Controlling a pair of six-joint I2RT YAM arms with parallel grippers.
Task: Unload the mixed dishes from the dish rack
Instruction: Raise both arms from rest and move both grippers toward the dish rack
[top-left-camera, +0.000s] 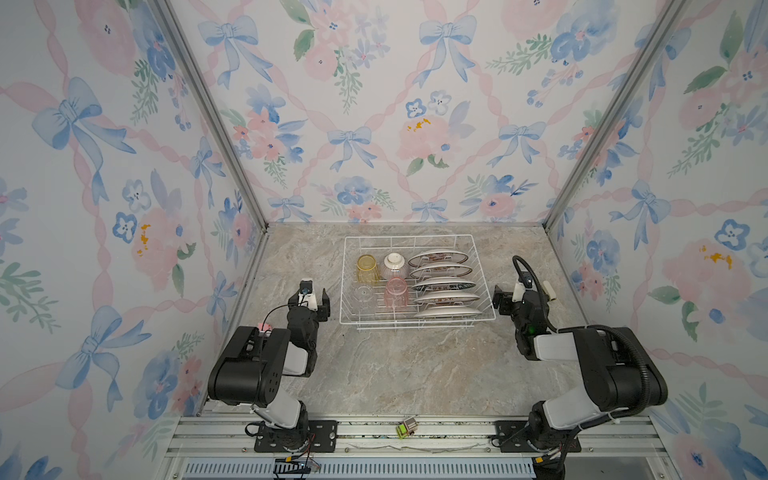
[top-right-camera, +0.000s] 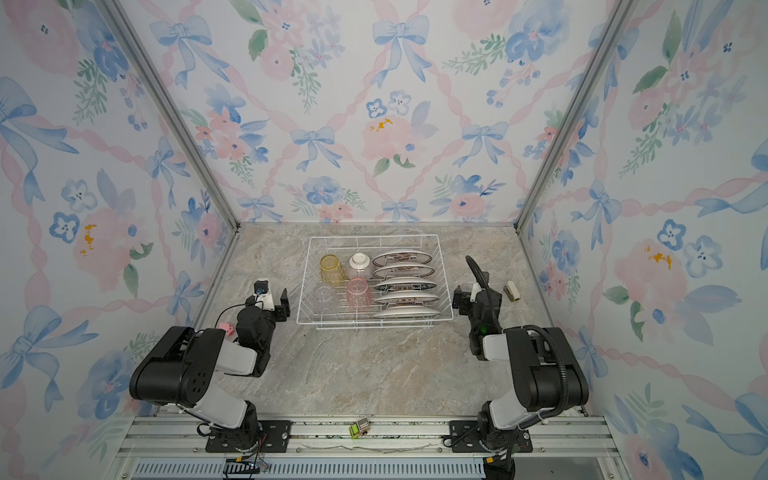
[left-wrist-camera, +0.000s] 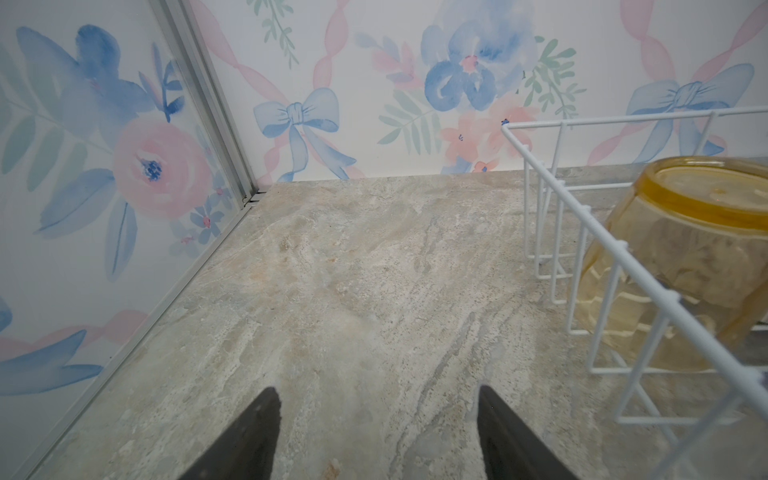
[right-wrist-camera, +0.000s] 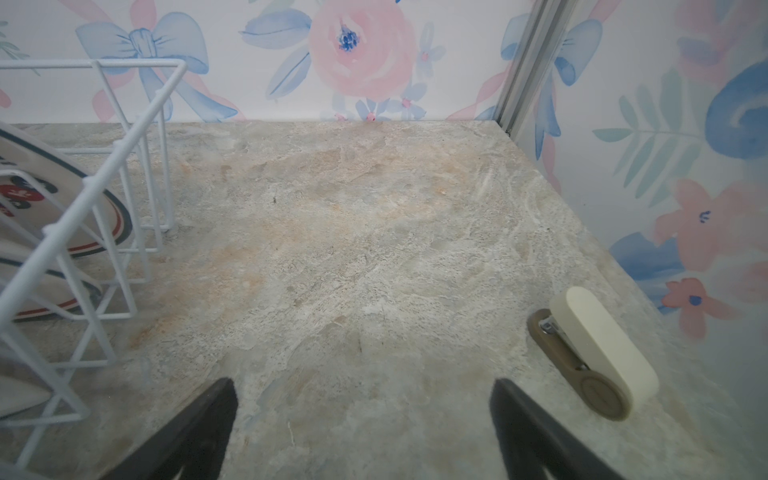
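The rack (top-left-camera: 409, 236) stands far-centre on the surface (top-left-camera: 395, 365), fully loaded. Five plates (top-left-camera: 444, 285) stand on edge in its right half. In the left half, upside down, are the yellow (top-left-camera: 368, 268), clear (top-left-camera: 364, 296) and pink (top-left-camera: 395, 293) tumblers and a bowl (top-left-camera: 394, 267).

Both sets of jaws are apart and empty, the left jaws just left of the rack and the right jaws just right of it.

Risks: a jaw snagging the wire could drag the light rack. A skewed pinch may tip a slick tumbler into its neighbour. The close-packed plates could knock together.

White wire rack (top-left-camera: 415, 320), far centre: five plates (top-left-camera: 444, 285) lean at right; three tumblers (top-left-camera: 368, 268) and ribbed bowl (top-left-camera: 394, 266) upturned at left.
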